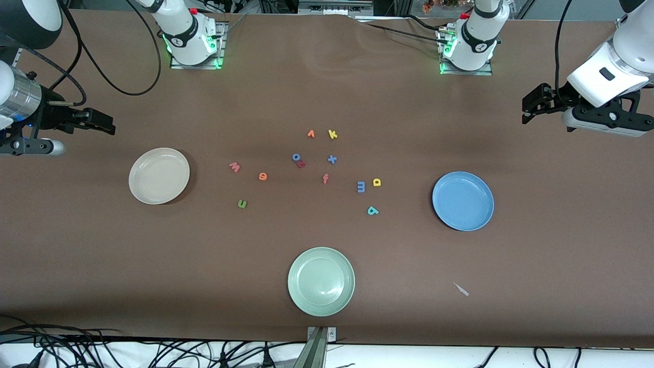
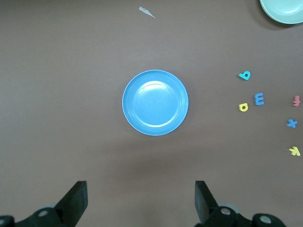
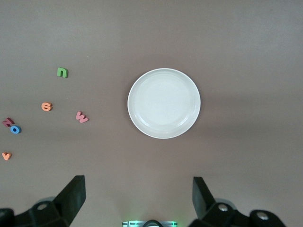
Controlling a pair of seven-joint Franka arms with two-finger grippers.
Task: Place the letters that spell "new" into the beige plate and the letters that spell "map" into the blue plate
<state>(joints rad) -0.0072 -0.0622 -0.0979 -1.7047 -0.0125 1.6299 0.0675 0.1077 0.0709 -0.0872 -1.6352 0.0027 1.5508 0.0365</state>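
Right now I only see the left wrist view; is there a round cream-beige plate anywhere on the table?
Observer: Yes, the round cream-beige plate lies empty toward the right arm's end of the table.
Operator: Where are the n, e and w?
Observer: The small green foam n, orange e and salmon-pink w lie on the table beside that plate, toward the middle.
Operator: And the right gripper?
Observer: The right gripper hovers open over the table by that plate.

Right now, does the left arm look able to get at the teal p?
Probably yes: the teal p lies alone on bare table beside the blue plate, and the left hand is open and empty, up at its end.
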